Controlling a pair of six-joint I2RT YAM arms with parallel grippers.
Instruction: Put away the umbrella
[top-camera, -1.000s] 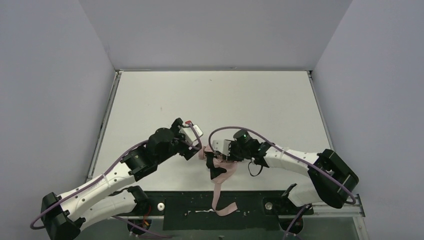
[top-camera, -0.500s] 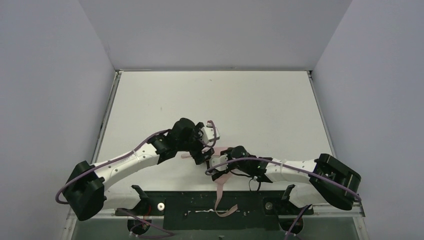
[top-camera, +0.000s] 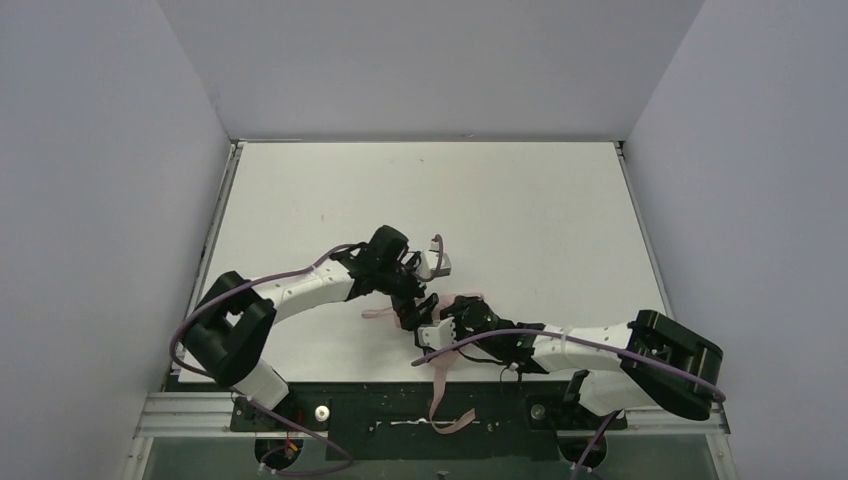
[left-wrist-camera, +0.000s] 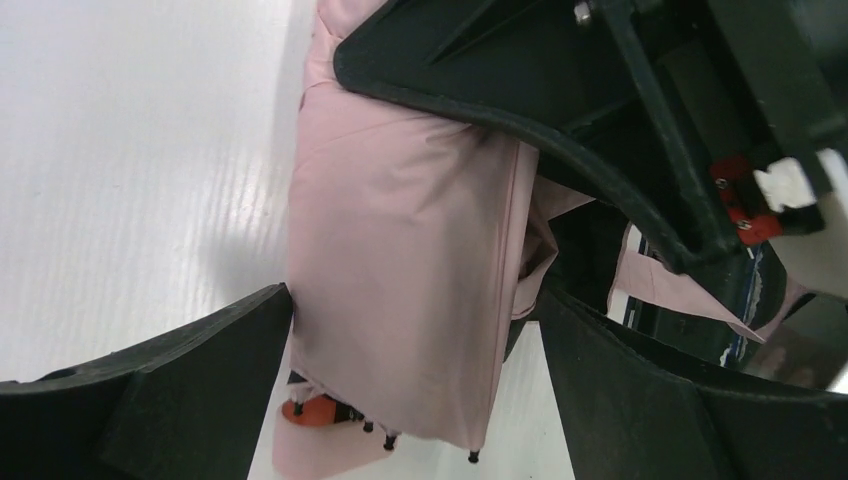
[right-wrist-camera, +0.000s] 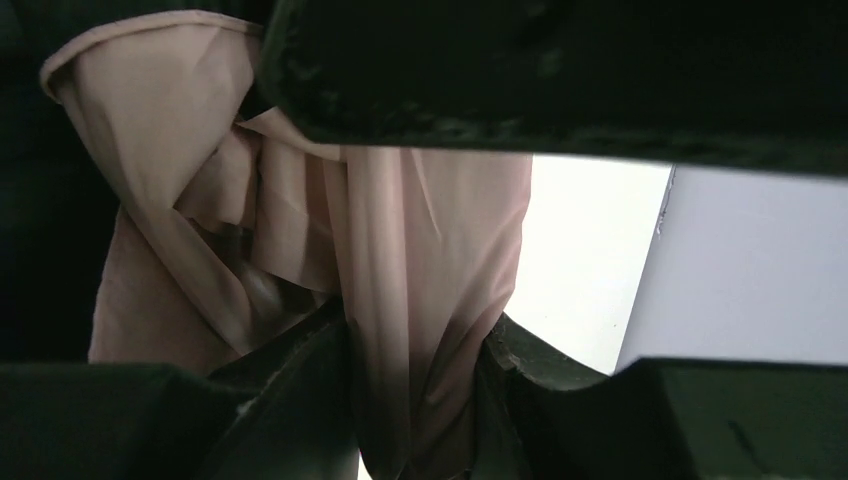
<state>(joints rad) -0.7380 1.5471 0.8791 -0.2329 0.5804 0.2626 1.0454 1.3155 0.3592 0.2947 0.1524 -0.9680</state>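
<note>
The right gripper (right-wrist-camera: 415, 340) pinches a fold of the pink umbrella (left-wrist-camera: 400, 250) lying on the bench (top-camera: 500, 200). The left gripper (left-wrist-camera: 415, 300) straddles its folded fabric, but it does not squeeze.

I am working over a flat white surface (top-camera: 520, 200) that is gleaming softly under even light. Plain pale grey walls are closing it in: a back wall (top-camera: 430, 60), a left wall (top-camera: 90, 180) and a right wall (top-camera: 760, 180). A black base plate (top-camera: 380, 400) and a metal rail (top-camera: 190, 412) are running along my near edge
</note>
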